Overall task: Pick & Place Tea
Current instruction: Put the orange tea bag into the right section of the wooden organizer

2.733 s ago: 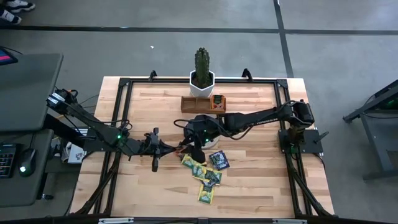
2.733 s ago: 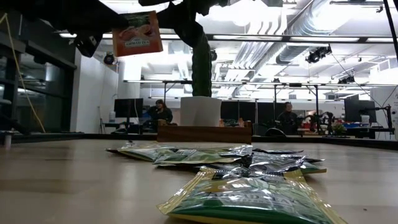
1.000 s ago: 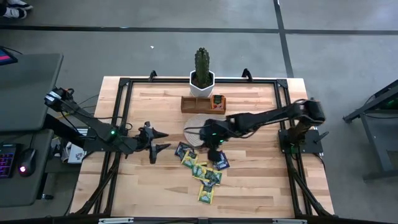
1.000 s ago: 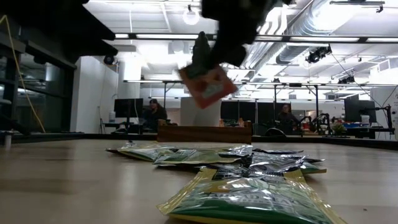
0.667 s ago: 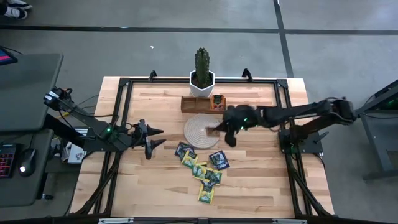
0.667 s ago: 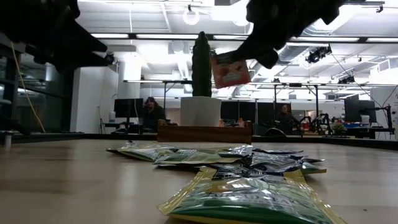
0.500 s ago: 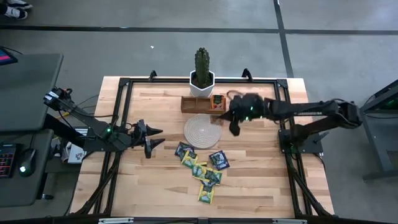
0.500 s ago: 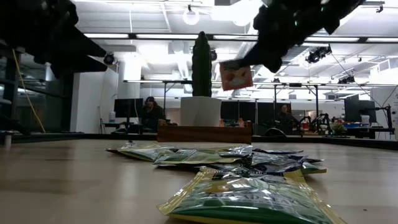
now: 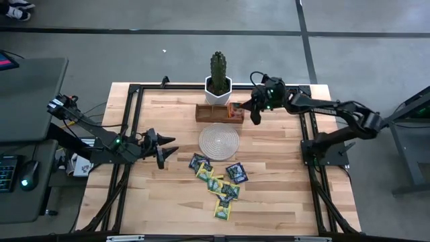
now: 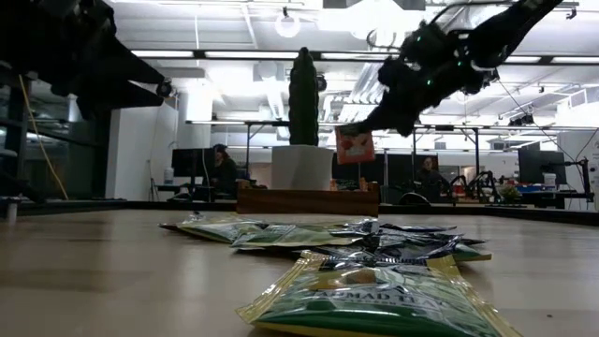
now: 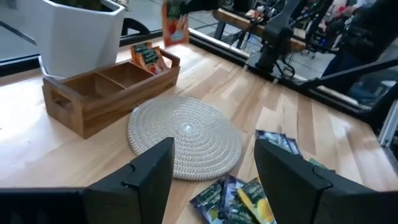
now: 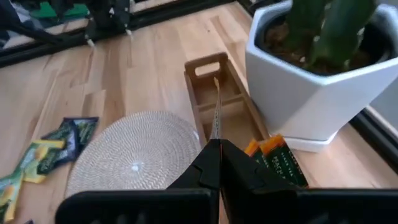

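My right gripper [image 9: 252,111] is shut on an orange-red tea sachet [image 10: 354,145], which hangs over the right end of the brown wooden tray [image 9: 209,113]. Two orange sachets [image 12: 277,158] stand in that tray's right compartment. More tea sachets [image 9: 219,181], green, yellow and dark, lie in a loose pile on the table near the round woven mat [image 9: 218,141]. My left gripper [image 9: 165,146] waits open above the table left of the mat, with nothing between its fingers [image 11: 149,180]. My right gripper pinches the sachet's top edge [image 12: 215,134] between its two fingers. They come slanting down from the table's right side. The sachet [image 11: 175,22] hangs upright below the fingertips, clear of the tray, and shows edge-on in the right wrist view.
A cactus in a white pot [image 9: 218,86] stands right behind the tray at the far edge. A black frame [image 9: 134,94] runs around the tabletop. Bare wood lies left of the pile and along the near edge.
My right gripper has carried the orange-red sachet from above the mat's near left side toward the table's far edge, to a place over the tray's right end. The sachet now hangs from the shut fingers.
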Controlling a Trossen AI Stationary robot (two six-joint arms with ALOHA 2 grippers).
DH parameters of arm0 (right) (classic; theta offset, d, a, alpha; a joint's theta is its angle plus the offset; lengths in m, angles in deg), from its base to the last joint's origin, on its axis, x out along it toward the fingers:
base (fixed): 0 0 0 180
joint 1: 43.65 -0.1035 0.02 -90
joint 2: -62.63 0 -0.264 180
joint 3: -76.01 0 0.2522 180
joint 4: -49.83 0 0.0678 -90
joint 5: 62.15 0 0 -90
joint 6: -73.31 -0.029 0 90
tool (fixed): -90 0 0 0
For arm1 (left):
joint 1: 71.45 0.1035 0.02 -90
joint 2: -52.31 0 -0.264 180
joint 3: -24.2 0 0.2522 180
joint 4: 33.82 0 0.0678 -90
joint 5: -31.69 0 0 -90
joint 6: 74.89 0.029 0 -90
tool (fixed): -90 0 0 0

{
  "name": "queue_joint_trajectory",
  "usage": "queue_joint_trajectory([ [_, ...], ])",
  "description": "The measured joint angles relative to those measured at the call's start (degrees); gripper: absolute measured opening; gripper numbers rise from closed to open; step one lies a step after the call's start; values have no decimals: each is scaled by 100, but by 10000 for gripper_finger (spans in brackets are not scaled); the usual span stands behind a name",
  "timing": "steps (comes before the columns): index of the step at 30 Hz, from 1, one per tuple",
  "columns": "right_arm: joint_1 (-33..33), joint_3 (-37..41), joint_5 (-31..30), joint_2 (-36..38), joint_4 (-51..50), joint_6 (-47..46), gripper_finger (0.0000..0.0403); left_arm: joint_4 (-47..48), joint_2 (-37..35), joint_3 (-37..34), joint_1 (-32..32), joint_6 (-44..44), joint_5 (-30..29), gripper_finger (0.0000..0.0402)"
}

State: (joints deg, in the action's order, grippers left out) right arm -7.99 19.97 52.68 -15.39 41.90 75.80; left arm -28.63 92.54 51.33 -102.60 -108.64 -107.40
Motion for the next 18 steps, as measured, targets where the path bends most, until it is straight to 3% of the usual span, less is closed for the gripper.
queue_joint_trajectory([
  [8, 249, 0, 335, -800, 727, 67, 0, -156, 0, 0, 0, -18, -104, 221],
  [18, 339, 0, 411, -984, 751, 438, 0, -163, 0, 0, 1, -132, -237, 221],
])
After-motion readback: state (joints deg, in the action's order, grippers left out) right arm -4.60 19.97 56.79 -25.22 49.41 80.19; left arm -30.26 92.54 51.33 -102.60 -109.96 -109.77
